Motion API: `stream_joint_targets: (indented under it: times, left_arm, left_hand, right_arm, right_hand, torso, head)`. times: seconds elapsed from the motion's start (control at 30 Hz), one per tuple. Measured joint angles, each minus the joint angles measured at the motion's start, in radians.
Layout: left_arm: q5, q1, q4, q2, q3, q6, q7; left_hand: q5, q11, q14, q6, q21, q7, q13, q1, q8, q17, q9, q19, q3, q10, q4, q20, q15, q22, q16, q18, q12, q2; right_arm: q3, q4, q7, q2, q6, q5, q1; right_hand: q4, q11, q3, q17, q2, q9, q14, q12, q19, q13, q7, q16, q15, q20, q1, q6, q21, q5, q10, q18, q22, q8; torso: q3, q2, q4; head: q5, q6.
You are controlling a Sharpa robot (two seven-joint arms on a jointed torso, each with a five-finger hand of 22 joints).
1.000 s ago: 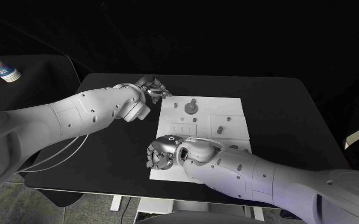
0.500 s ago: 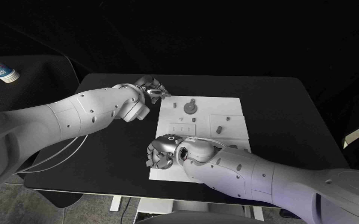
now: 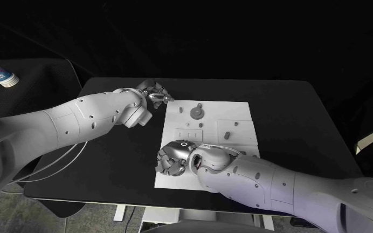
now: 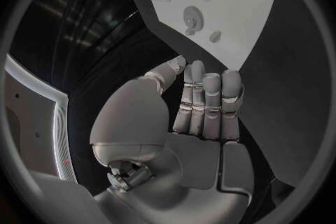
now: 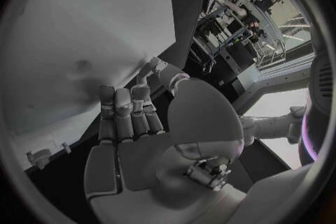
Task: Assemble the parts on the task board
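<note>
Right, nearest me my right hand [image 3: 172,160] sits over the near left corner of the task board [image 3: 233,115], fingers curled side by side and holding nothing. I reckon it is starting to move over the board toward the parts. Further out the parts stand on the board: a round piece [image 3: 199,112] and a small peg [image 3: 227,134]. Beyond, my left hand [image 3: 156,93] hovers off the far left corner, also empty, fingers straight, likely staged to reach in.
</note>
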Motion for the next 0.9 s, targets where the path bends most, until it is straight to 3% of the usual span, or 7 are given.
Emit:
stream_joint_targets:
  times: [0.07, 0.13, 0.3, 0.37, 0.5, 0.73, 0.9]
  left_arm:
    - [0.001, 0.0, 0.0, -0.004, 0.0, 0.0, 0.0]
    - [0.001, 0.0, 0.0, -0.006, 0.0, -0.001, 0.0]
    - [0.006, 0.0, 0.0, -0.014, 0.0, -0.002, 0.0]
    - [0.009, 0.0, 0.0, -0.016, 0.0, -0.003, 0.0]
    - [0.021, 0.0, 0.002, -0.025, 0.0, -0.003, 0.002]
    - [0.074, 0.0, 0.008, -0.049, 0.0, -0.002, 0.006]
    - [0.135, 0.0, 0.013, -0.063, 0.0, 0.013, 0.006]
  left_hand:
    - [0.0, 0.0, 0.0, 0.0, 0.0, 0.0, 0.0, 0.0, 0.0, 0.0, 0.0, 0.0, 0.0, 0.0, 0.0, 0.0, 0.0, 0.0, 0.0, 0.0, 0.0, 0.0]
    - [0.0, 0.0, 0.0, 0.0, 0.0, 0.0, 0.0, 0.0, 0.0, 0.0, 0.0, 0.0, 0.0, 0.0, 0.0, 0.0, 0.0, 0.0, 0.0, 0.0, 0.0, 0.0]
    - [0.0, 0.0, 0.0, 0.0, 0.0, 0.0, 0.0, 0.0, 0.0, 0.0, 0.0, 0.0, 0.0, 0.0, 0.0, 0.0, 0.0, 0.0, 0.0, 0.0, 0.0, 0.0]
    - [0.0, 0.0, 0.0, 0.0, 0.0, 0.0, 0.0, 0.0, 0.0, 0.0, 0.0, 0.001, 0.0, 0.0, 0.0, 0.001, 0.0, 0.0, 0.0, 0.0, 0.0, 0.0]
    - [0.0, 0.0, 0.0, 0.0, 0.0, 0.0, -0.001, 0.0, 0.0, 0.0, 0.0, 0.001, 0.0, 0.0, 0.0, 0.001, 0.0, 0.0, 0.0, 0.0, 0.0, 0.0]
    - [0.0, 0.0, 0.004, 0.0, -0.004, 0.0, -0.006, -0.041, 0.0, -0.003, 0.001, 0.001, -0.023, 0.0, 0.023, 0.001, 0.004, -0.001, -0.009, 0.0, -0.009, 0.004]
    - [0.0, 0.002, 0.011, 0.0, -0.01, 0.0, -0.01, -0.081, 0.0, -0.004, 0.002, 0.001, -0.052, 0.003, 0.035, 0.001, 0.003, -0.003, -0.014, 0.0, -0.016, 0.0]
  right_arm:
    - [0.017, 0.021, 0.001, -0.013, -0.007, 0.005, 0.0]
    - [0.025, 0.032, 0.001, -0.019, -0.011, 0.009, 0.001]
    - [0.064, 0.074, 0.002, -0.048, -0.025, 0.02, 0.004]
    - [0.074, 0.087, 0.002, -0.059, -0.029, 0.023, 0.007]
    - [0.107, 0.12, 0.002, -0.094, -0.034, 0.029, 0.015]
    - [0.115, 0.171, -0.003, -0.179, -0.037, 0.037, 0.05]
    - [0.125, 0.19, -0.008, -0.229, -0.042, 0.044, 0.057]
  right_hand:
    - [0.0, -0.003, 0.0, 0.0, 0.0, 0.0, 0.0, 0.0, 0.002, 0.0, 0.0, 0.0, 0.0, -0.002, 0.0, 0.0, 0.0, 0.0, 0.003, 0.0, 0.0, 0.0]
    - [0.0, -0.004, 0.0, 0.0, 0.0, 0.0, 0.0, 0.0, 0.002, 0.0, 0.0, 0.0, 0.0, -0.002, 0.0, 0.0, 0.0, 0.0, 0.004, 0.0, 0.0, 0.0]
    - [0.003, -0.003, 0.003, 0.0, 0.0, 0.0, 0.003, 0.0, 0.002, 0.0, 0.0, 0.0, -0.003, -0.002, 0.0, 0.001, 0.0, 0.0, 0.004, 0.0, 0.0, 0.0]
    - [0.003, -0.003, 0.003, 0.0, 0.0, 0.0, 0.004, 0.0, 0.002, 0.0, -0.002, 0.0, -0.003, -0.002, 0.0, 0.004, 0.0, 0.0, 0.004, 0.0, 0.0, 0.0]
    - [0.003, -0.003, 0.002, 0.0, 0.0, 0.0, 0.004, 0.0, 0.002, 0.0, -0.002, 0.0, -0.003, -0.002, 0.0, 0.004, 0.0, 0.0, 0.004, 0.0, 0.0, -0.001]
    - [0.003, -0.003, 0.002, 0.0, -0.004, 0.0, 0.005, 0.003, 0.002, 0.0, -0.005, 0.003, -0.002, -0.002, 0.004, 0.007, 0.0, 0.0, 0.004, 0.0, 0.0, 0.002]
    - [0.003, -0.004, 0.002, 0.0, -0.004, 0.001, 0.005, 0.003, 0.002, 0.0, -0.005, 0.003, -0.001, -0.002, 0.004, 0.008, 0.0, 0.0, 0.004, 0.0, 0.0, 0.003]
  torso:
    - [0.0, 0.0, -0.0002]
    - [0.0004, 0.0, -0.0005]
    - [0.0007, 0.0, -0.0012]
    - [0.0007, 0.0, -0.0012]
    - [0.0006, 0.0, -0.0009]
    - [0.0007, 0.0, -0.0012]
    - [0.0012, 0.0, -0.0017]
  head:
    - [-0.001, 0.001]
    - [-0.002, 0.002]
    - [-0.005, 0.005]
    - [-0.007, 0.007]
    - [-0.012, 0.01]
    - [-0.021, 0.023]
    - [-0.028, 0.032]
